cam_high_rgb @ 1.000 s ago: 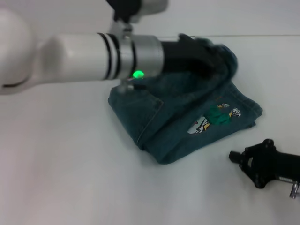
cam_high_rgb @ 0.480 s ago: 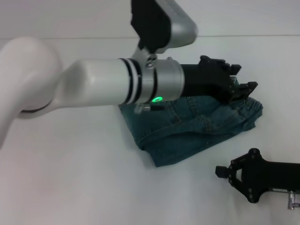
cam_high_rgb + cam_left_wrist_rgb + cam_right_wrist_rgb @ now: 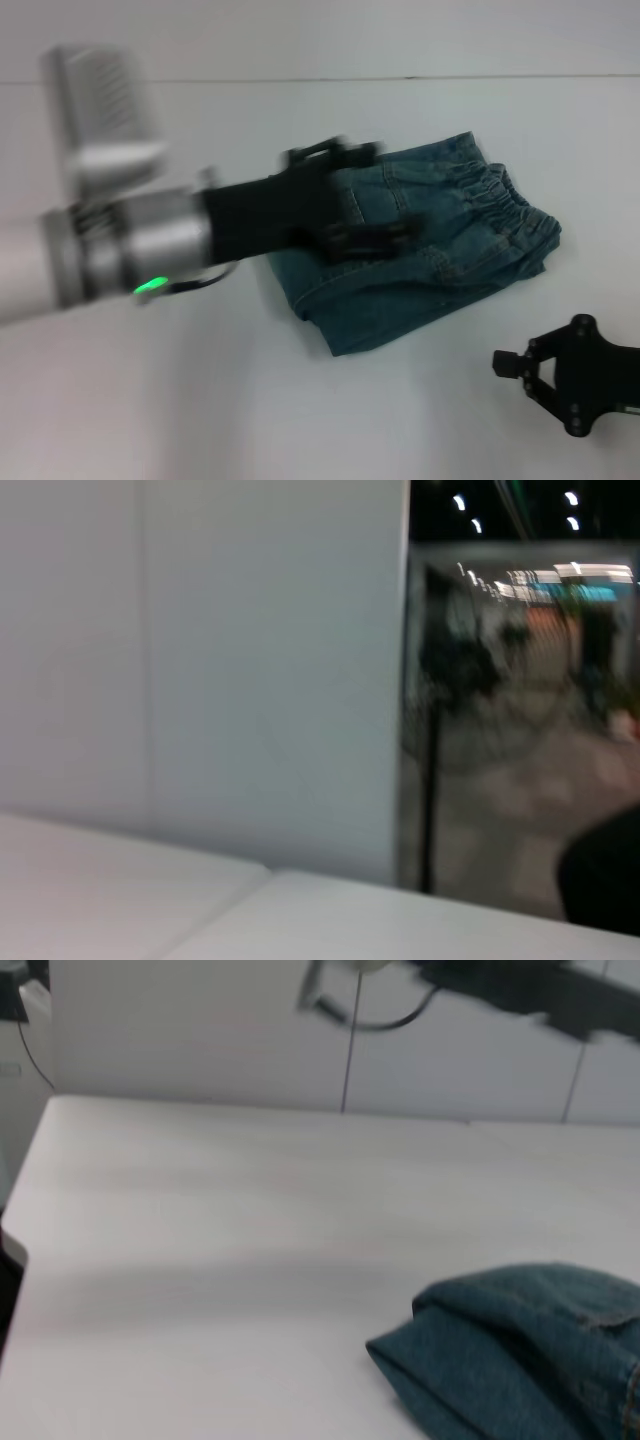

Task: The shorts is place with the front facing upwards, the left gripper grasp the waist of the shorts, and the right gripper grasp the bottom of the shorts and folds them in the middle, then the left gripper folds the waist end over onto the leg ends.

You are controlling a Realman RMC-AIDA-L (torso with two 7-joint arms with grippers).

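Note:
The denim shorts (image 3: pixel 450 240) lie folded into a compact bundle on the white table (image 3: pixel 180 400), with the elastic waistband (image 3: pixel 505 200) on top toward the right. My left gripper (image 3: pixel 385 192) hovers over the left part of the bundle, blurred by motion, open with nothing in it. My right gripper (image 3: pixel 500 362) rests low at the table's front right, apart from the shorts, its fingers meeting at the tip. In the right wrist view the folded edge of the shorts (image 3: pixel 520 1370) shows at close range. The left wrist view shows no shorts.
White table surface (image 3: pixel 200 1220) stretches around the shorts on all sides. A white wall (image 3: pixel 200 660) stands behind the table, with a dark room beyond it in the left wrist view.
The left arm laid the waist end over the leg ends, covering the printed patch, let go and drew back to the left. The right gripper shifted slightly along the front right.

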